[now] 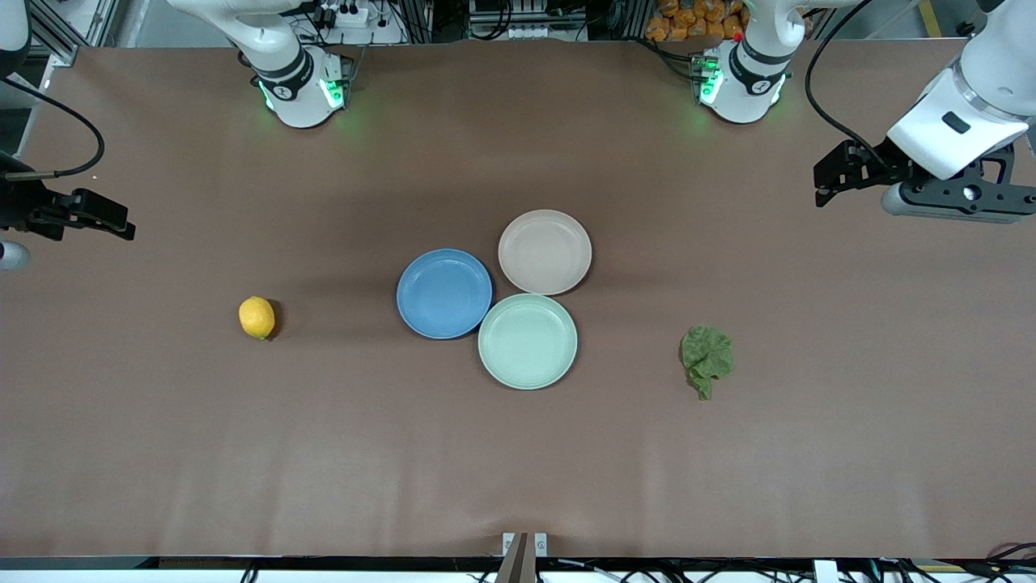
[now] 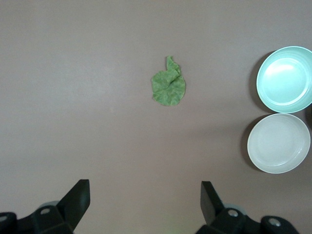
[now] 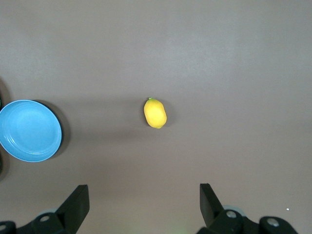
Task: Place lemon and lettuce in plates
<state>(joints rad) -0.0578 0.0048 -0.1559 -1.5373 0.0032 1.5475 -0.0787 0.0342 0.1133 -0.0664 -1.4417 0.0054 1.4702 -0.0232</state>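
Observation:
The yellow lemon [image 1: 256,317] lies on the brown table toward the right arm's end, and shows in the right wrist view [image 3: 155,113]. The ruffled green lettuce [image 1: 706,359] lies toward the left arm's end, and shows in the left wrist view [image 2: 168,85]. The blue plate [image 1: 444,292] and the beige-pink plate [image 1: 545,252] sit empty at mid-table, slightly apart. My left gripper [image 1: 827,176] is open and empty, up over the table's left-arm end [image 2: 145,187]. My right gripper [image 1: 113,217] is open and empty, up over the right-arm end [image 3: 144,191].
A pale mint-green plate [image 1: 528,341] sits empty against the other two, nearer the front camera. The mint plate [image 2: 285,79] and the beige plate [image 2: 279,143] show in the left wrist view, the blue plate [image 3: 30,130] in the right wrist view.

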